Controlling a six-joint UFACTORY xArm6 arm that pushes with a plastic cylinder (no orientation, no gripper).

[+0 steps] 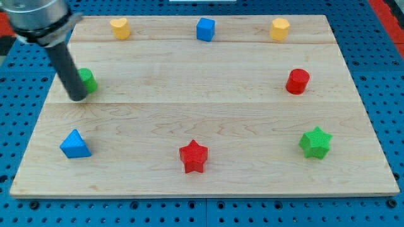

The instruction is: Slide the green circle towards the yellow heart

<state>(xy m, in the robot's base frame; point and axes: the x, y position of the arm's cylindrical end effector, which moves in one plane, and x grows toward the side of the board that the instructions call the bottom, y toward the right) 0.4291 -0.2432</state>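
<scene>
The green circle (pixel 88 80) sits near the board's left edge, partly hidden behind my rod. My tip (pixel 78 97) rests on the board just below and left of the green circle, touching or almost touching it. The yellow heart (pixel 120 28) lies at the view's top left, up and to the right of the green circle.
On the wooden board (pixel 202 113) also lie a blue cube (pixel 205 29) at top centre, a yellow hexagon (pixel 279 29) at top right, a red cylinder (pixel 297 81) at right, a green star (pixel 315 142), a red star (pixel 193 156) and a blue triangle (pixel 75 144).
</scene>
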